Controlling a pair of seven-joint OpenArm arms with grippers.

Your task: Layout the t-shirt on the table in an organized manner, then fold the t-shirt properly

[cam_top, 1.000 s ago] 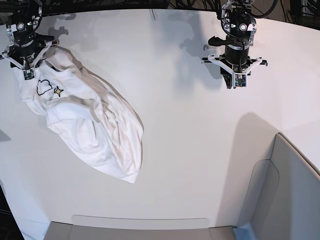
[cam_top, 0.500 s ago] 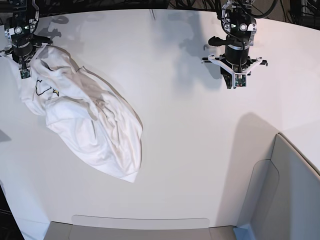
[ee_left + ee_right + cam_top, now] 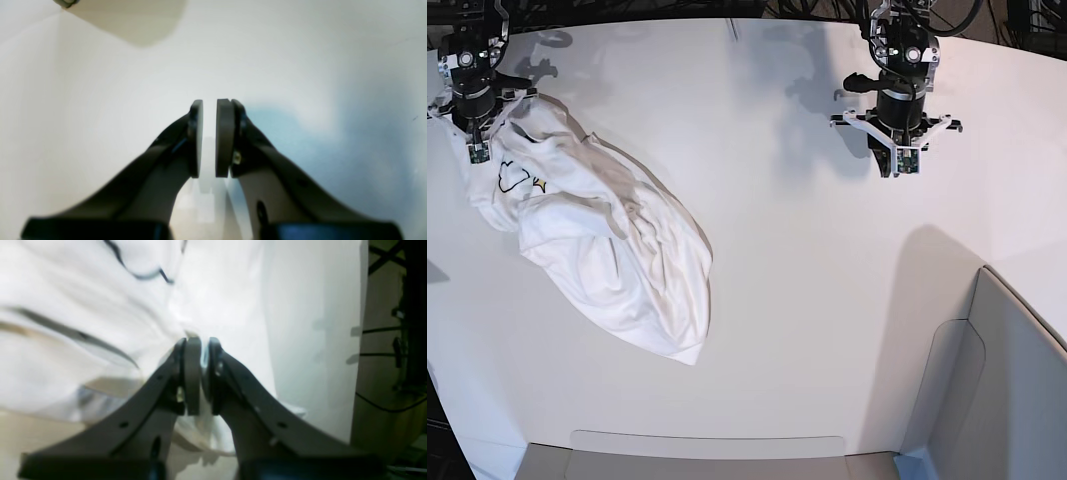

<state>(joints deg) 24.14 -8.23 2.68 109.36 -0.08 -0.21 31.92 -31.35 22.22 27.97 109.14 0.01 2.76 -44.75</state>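
While the base view runs from left to right, I read the right gripper (image 3: pixel 474 152) first, at the far left corner of the table (image 3: pixel 807 300). Its arm points down at a slant over the upper end of the t-shirt (image 3: pixel 617 260). In my right wrist view the two pads of the right gripper (image 3: pixel 201 373) stand pressed on a thin fold of white cloth, so I take it as clamped on the t-shirt (image 3: pixel 100 323); a dark printed outline shows on the fabric above the pads.

The t-shirt lies crumpled on the left part of the table, running as one long heap from the far left corner down toward the middle front. A cloud outline and a small yellow star show near its upper end.

Further right, the left gripper (image 3: pixel 900 165) hangs above bare tabletop at the far right, its arm likewise pointing down, well apart from the t-shirt. In my left wrist view the left gripper (image 3: pixel 209 136) has its pads parallel with a narrow gap between them, and only the white table (image 3: pixel 100 83) shows through that gap.

At the lower right a grey panel (image 3: pixel 1017 390) stands at the table's edge.

Count: two arms, two grippers, one t-shirt, one table, one grey panel.
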